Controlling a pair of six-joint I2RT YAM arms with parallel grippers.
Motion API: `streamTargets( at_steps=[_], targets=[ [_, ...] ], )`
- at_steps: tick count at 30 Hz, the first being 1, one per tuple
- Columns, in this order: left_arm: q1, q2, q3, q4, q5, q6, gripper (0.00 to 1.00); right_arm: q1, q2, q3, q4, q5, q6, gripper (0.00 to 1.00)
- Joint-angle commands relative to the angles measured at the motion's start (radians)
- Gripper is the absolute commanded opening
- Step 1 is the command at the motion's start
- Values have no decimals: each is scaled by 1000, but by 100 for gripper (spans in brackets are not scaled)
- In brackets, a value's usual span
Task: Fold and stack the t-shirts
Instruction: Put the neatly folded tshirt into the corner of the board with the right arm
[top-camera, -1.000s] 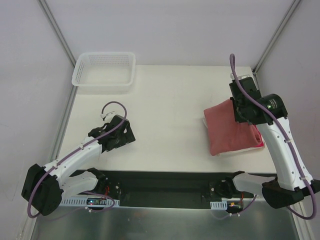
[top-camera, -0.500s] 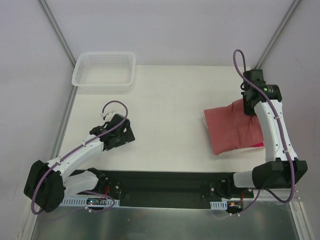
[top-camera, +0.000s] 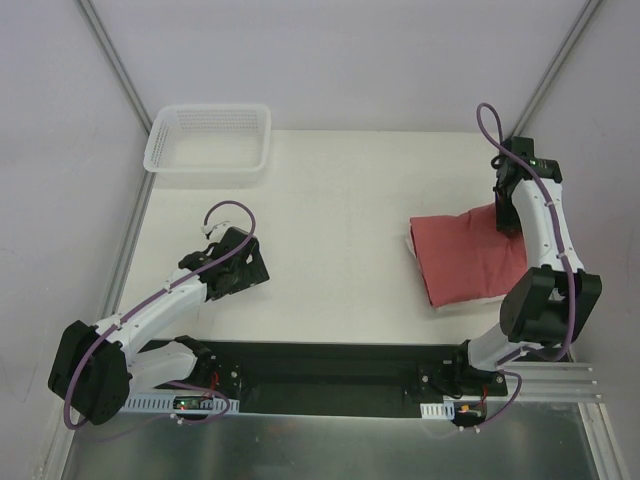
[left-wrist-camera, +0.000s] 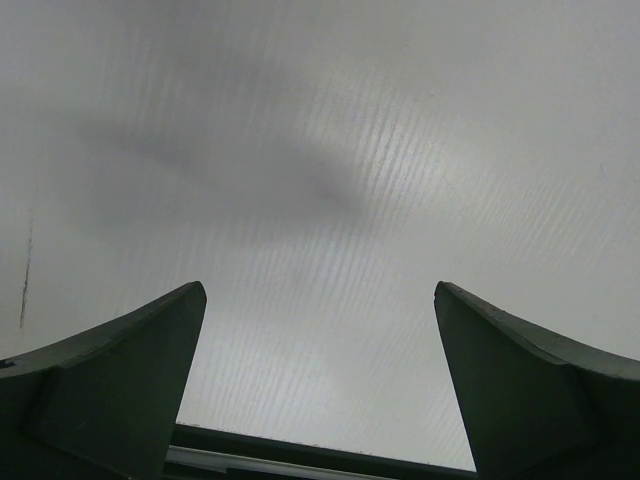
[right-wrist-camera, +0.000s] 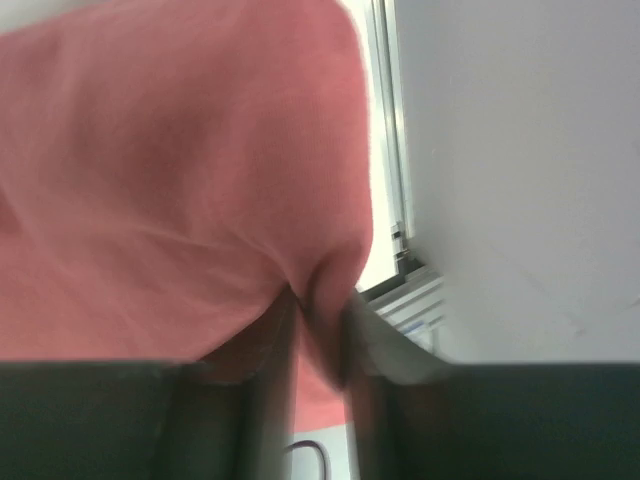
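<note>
Salmon-pink t-shirt (right-wrist-camera: 180, 170) fold pinched between right jaws, left jaws wide apart

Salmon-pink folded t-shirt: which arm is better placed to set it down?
Right. The right end effector pinches the salmon-pink cotton t-shirt at its far edge; the left end effector hangs open, well away.

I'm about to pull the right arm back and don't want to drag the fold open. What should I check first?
1. Right gripper free of cloth: not ok; a fold of the pink t-shirt sits pinched between its jaws.
2. Pink t-shirt folded: ok; a compact rectangle on the right side of the table.
3. Anything stacked beneath it: cannot tell.
4. Left gripper open and empty: ok; jaws wide over bare table.
5. Basket out of the way: ok; far left corner, apart from both arms.
</note>
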Motion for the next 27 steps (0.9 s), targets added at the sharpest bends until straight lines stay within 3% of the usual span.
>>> streamTargets(
  at_steps=[1, 2, 3, 4, 7, 11, 16, 22, 27],
  targets=[
    [15, -10, 22, 5, 19, 20, 99, -32, 37, 31, 27, 33, 44, 55],
    [15, -12, 24, 7, 22, 20, 99, -33, 40, 38, 26, 25, 55, 59],
    [15, -12, 30, 4, 19, 23, 99, -35, 39, 45, 23, 7, 65, 87],
    [15, -10, 33, 5, 19, 24, 99, -35, 36, 61, 16, -3, 78, 100],
    [17, -6, 54, 5, 35, 32, 99, -35, -4, 68, 21, -76, 119, 97],
    [17, -2, 86, 5, 52, 32, 99, -33, -189, -66, 143, -197, 208, 97],
    [21, -27, 135, -7, 81, 38, 99, -30, -436, -301, 379, -625, 269, 97],
    [21, -154, 178, -67, 62, 55, 99, 46, -757, -572, 556, -724, 326, 97],
    [21, -320, 198, -128, -24, 64, 99, 51, -880, -688, 618, -780, 340, 97]
  ],
)
